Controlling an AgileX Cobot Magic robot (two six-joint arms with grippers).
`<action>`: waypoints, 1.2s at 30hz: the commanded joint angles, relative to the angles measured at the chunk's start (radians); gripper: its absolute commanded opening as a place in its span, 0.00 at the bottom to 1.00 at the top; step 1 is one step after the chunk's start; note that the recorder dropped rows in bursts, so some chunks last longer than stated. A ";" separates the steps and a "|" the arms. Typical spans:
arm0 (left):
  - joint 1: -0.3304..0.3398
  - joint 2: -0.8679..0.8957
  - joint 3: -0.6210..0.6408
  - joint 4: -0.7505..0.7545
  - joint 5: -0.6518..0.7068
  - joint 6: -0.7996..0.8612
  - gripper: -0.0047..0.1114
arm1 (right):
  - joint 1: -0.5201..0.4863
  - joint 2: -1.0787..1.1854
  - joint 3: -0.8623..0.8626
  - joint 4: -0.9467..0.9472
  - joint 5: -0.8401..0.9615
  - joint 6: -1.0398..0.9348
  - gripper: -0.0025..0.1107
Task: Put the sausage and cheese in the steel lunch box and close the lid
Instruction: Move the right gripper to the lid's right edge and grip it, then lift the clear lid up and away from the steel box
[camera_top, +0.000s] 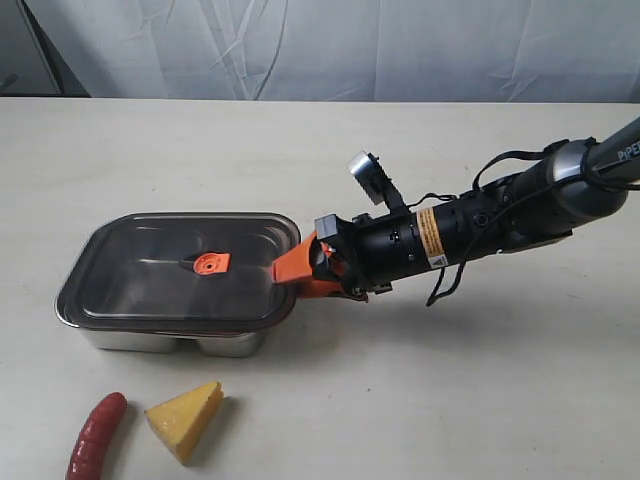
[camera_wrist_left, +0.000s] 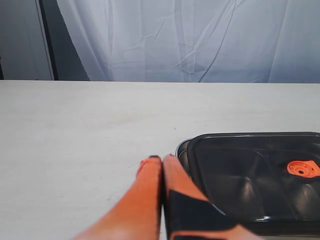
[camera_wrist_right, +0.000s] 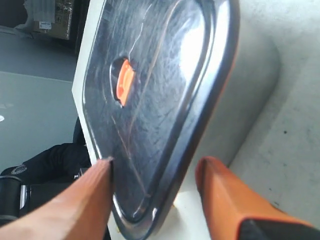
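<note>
Smoky lid (camera_top: 140, 272) on steel lunch box (camera_top: 150, 339), right gripper (camera_top: 291, 276) half open astride its rim; left gripper (camera_wrist_left: 162, 161) pinched closed

Pale tabletop (camera_top: 450, 400), creased white curtain (camera_top: 350, 50) behind, dark upright strip (camera_wrist_left: 50, 40), perhaps a door frame

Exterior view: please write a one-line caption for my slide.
Open right gripper at the edge of the lid covering the steel lunch box; sausage and cheese lie outside.

Robot lab setup: pale tabletop (camera_top: 500, 400), draped white cloth backdrop (camera_top: 350, 50), cabled robot arm (camera_top: 480, 225).
</note>
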 joint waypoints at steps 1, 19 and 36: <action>-0.008 -0.007 0.004 -0.014 -0.005 0.000 0.04 | -0.001 -0.001 -0.004 0.013 0.025 -0.023 0.48; -0.008 -0.007 0.004 -0.014 -0.005 0.000 0.04 | -0.001 -0.001 -0.004 0.031 0.048 -0.050 0.48; -0.008 -0.007 0.004 -0.014 -0.005 0.000 0.04 | 0.035 -0.001 -0.004 0.032 0.072 -0.103 0.38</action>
